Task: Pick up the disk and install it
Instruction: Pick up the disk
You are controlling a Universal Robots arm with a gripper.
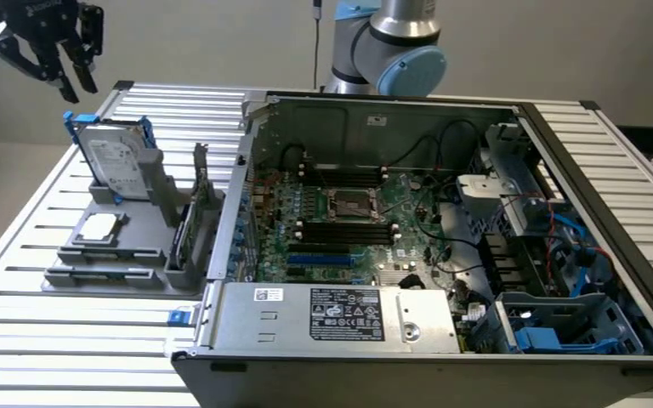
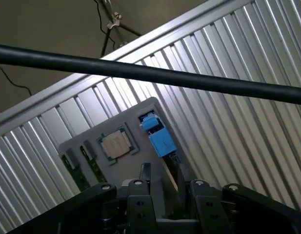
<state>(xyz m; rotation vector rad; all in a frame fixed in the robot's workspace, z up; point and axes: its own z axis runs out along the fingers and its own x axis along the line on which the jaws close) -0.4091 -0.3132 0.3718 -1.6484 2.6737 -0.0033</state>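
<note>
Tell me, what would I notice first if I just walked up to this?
The big open computer takes up the middle of the exterior view, with its green board laid bare. On that view's left, the disk stands upright in a grey holder, with blue rails along its edges. Above it hangs the black tool, open and empty.

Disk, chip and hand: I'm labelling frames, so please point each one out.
disk (image 1: 116, 160), exterior view, on its white label.
chip (image 1: 99, 226), exterior view, on its silver top.
hand (image 1: 71, 85), exterior view, midway between its fingertips.
</note>
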